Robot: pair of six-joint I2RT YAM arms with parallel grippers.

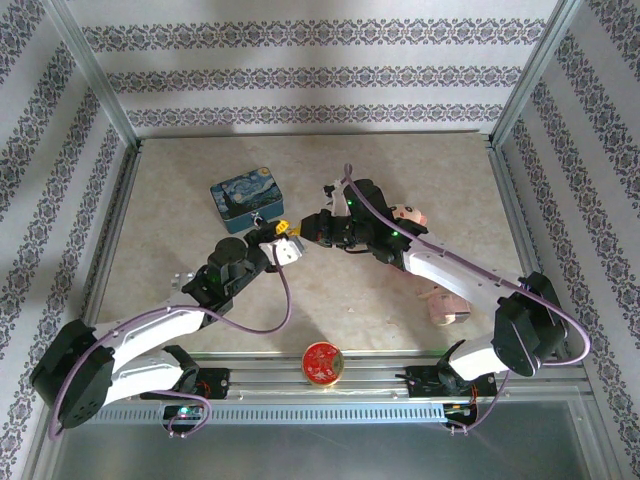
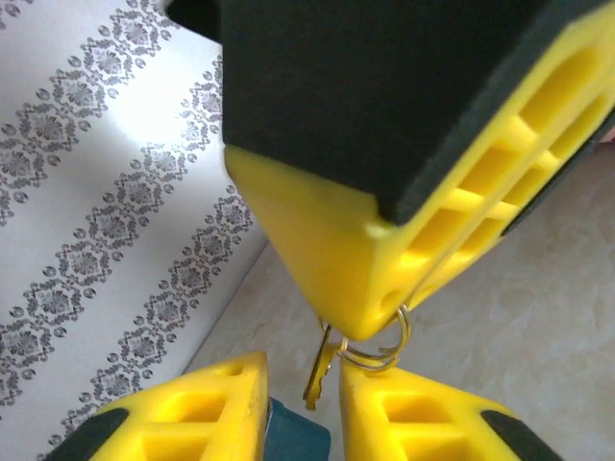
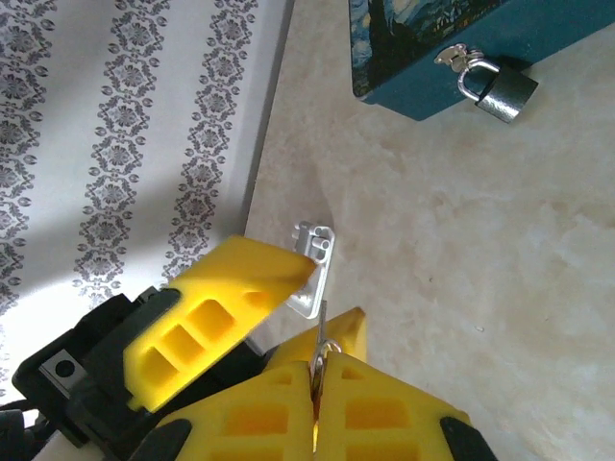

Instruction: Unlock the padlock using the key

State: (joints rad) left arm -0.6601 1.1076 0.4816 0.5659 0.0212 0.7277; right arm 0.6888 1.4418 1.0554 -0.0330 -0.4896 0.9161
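- Padlock (image 3: 500, 88) hangs closed from the blue tin (image 1: 245, 196), toward the table's far edge, left of centre.
- Right gripper (image 3: 317, 353): jaws shut, pinching the key.
- Left gripper (image 2: 300, 386): jaws narrowly parted around the key, with no clear grip.
- Key (image 2: 317, 370): seemingly mid-handover; next it needs a firm hold and fine alignment with the keyhole.
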